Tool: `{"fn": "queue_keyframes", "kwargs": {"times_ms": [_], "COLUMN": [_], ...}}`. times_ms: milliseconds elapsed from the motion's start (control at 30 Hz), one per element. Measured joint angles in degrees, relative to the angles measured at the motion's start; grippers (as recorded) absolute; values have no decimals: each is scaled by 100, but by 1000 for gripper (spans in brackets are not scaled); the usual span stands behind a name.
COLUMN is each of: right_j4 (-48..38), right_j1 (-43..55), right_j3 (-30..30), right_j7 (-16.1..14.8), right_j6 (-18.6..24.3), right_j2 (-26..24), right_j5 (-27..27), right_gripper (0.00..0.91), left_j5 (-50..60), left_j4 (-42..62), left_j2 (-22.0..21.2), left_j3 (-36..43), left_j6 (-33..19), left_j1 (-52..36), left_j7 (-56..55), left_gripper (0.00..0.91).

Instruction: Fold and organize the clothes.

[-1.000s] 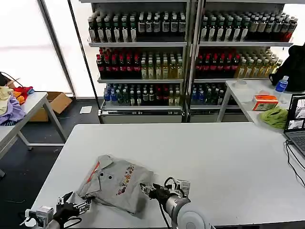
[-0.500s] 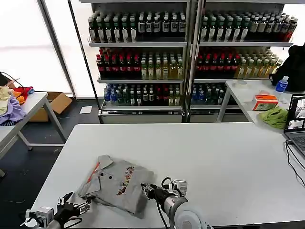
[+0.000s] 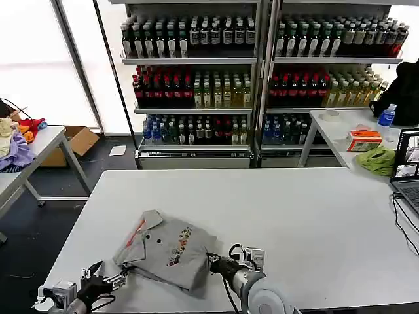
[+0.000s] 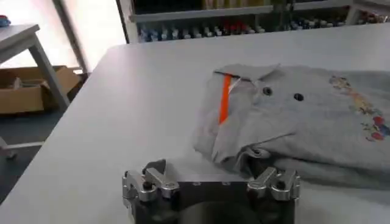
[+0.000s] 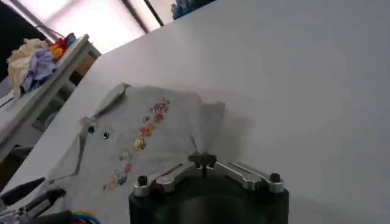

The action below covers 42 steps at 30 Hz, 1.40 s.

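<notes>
My left gripper (image 3: 108, 282) sits at the table's (image 3: 314, 216) near-left corner, about 7 o'clock from the table centre in the head view. Its fingers (image 4: 273, 181) stand apart, clamped on nothing; the fingertip nearer the cloth lies just beside the near-left hem of the folded grey shirt (image 3: 167, 247), and I cannot tell from the left wrist view whether it touches.

My right gripper (image 3: 215, 264) is at the near edge, roughly 6 o'clock from table centre, right at the shirt's near-right edge. In the right wrist view its fingers (image 5: 177, 173) meet at the tips, pressed together with the shirt's edge pinched between them. The right gripper (image 5: 204, 162) points toward the shirt's (image 5: 146, 137) edge there.

The shirt lies flat on the white table, folded into a compact block, at about 7 o'clock from table centre, between my two grippers. The collar faces 10 o'clock, with an orange-red trim strip (image 4: 224, 105) showing beside the placket. Two dark buttons (image 4: 267, 91) sit just beside the trim. A small multicoloured print (image 3: 180, 238) runs across the chest. The left wrist view shows the shirt (image 4: 317, 122) with a layered fold along its near edge.
</notes>
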Motion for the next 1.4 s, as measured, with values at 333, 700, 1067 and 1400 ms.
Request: {"fn": "queue_keyframes", "kwargs": {"times_ms": [333, 700, 1067, 1400], "right_j4": [199, 285, 250, 389], "right_j1": [-59, -105, -136, -283], "right_j3": [183, 456, 878, 1079], "right_j7": [-164, -429, -556, -588], "right_j6": [-23, -37, -25, -19], "right_j2": [-502, -1302, -1807, -1776], "right_j5": [164, 332, 438, 476], "right_gripper": [0, 0, 0, 907], "left_j5": [-71, -103, -108, -123], "left_j4": [-87, -168, -263, -483], "left_j2": [-84, -191, -260, -288], "left_j3": [63, 98, 27, 26], "left_j6": [-2, -16, -13, 61], "left_j1": [-159, -212, -140, 21], "left_j7": [-44, -37, -12, 76], "left_gripper": [907, 907, 907, 907]}}
